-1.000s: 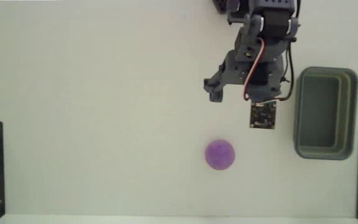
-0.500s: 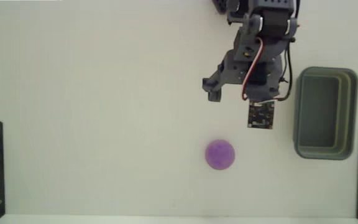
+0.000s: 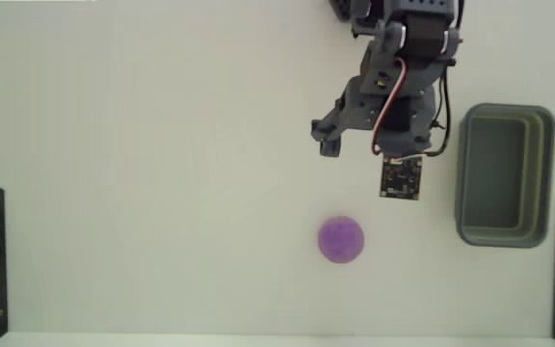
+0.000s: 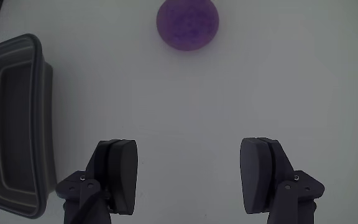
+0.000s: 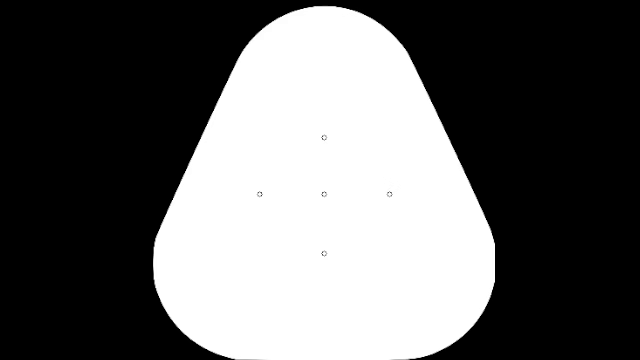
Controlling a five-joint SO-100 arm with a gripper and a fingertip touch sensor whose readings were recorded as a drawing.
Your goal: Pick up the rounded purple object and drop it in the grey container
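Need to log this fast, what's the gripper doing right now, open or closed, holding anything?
Gripper: open, fingers spread wide, holding nothing. The purple ball lies on the table ahead of it, untouched.

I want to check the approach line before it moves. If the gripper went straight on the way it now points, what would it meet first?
Probably the purple ball. In the wrist view it lies ahead of the open gripper, roughly centred between the fingers, with only bare table in between. The grey container sits off to the side, out of that line.
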